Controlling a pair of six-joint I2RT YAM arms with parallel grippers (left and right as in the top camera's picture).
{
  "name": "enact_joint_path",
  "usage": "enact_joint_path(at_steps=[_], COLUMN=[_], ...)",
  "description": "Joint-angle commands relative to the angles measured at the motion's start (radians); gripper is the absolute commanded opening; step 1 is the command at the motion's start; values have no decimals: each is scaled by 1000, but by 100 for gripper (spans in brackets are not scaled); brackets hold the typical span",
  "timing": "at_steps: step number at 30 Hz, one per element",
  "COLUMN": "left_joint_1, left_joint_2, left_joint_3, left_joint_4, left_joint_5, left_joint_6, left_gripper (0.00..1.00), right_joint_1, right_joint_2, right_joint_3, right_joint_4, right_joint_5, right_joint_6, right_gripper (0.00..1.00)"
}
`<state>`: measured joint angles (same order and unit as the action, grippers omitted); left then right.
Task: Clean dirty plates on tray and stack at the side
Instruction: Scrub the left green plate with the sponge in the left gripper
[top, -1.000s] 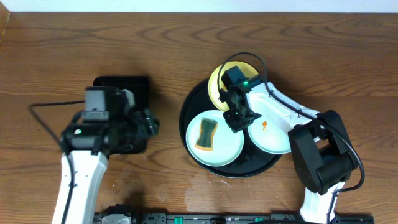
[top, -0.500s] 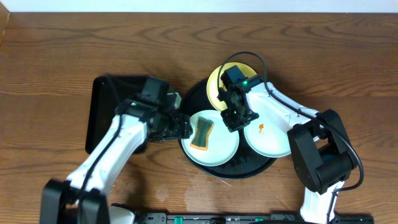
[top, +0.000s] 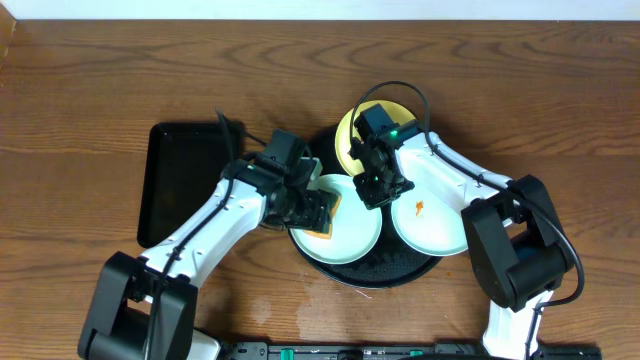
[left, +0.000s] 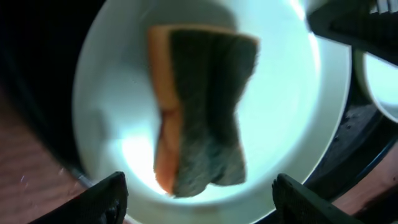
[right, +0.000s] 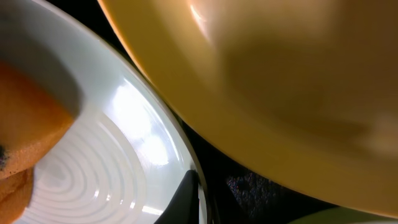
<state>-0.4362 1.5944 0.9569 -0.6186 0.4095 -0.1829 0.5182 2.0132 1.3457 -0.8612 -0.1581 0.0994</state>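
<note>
Left gripper (top: 310, 208) hovers, jaws wide, over the sponge (left: 199, 106) on the mint plate (top: 350, 238) in the round tray (top: 400, 272); it should descend centred, straddling the sponge's waist; right gripper (top: 378, 188) sits closed at that plate's rim; the left wrist view shows the whole sponge, mostly hidden overhead.

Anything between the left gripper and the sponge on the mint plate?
Nothing visible. The left gripper hangs open directly over the sponge, which lies flat on the mint-white plate. The right gripper pinches that plate's rim off to one side, clear of the sponge.
</note>
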Motion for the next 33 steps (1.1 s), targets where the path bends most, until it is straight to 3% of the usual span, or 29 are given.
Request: enact_joint_path(at_steps=[1, 4, 10, 25, 30, 33], left_joint_1=[-24, -41, -69, -121, -138, -137], left_joint_2=[-1, 1, 3, 73, 73, 74], left_joint_3=[-7, -7, -7, -7, -7, -7], left_joint_4=[23, 30, 39, 80, 83, 90], left_joint_5=[-55, -130, -192, -150, -216, -247], left_joint_6=[5, -3, -5, -4, -5, -5], left_gripper=[76, 76, 67, 65, 53, 39], right_joint_1=[13, 13, 13, 13, 13, 13], right_joint_2=[28, 28, 28, 28, 28, 28], right_joint_3=[10, 10, 10, 10, 10, 10], right_joint_4=[8, 7, 5, -6, -5, -6], right_joint_5=[-38, -38, -39, -38, -38, -38], right_joint_6=[20, 20, 27, 27, 27, 27], right_gripper=[5, 5, 8, 11, 12, 12])
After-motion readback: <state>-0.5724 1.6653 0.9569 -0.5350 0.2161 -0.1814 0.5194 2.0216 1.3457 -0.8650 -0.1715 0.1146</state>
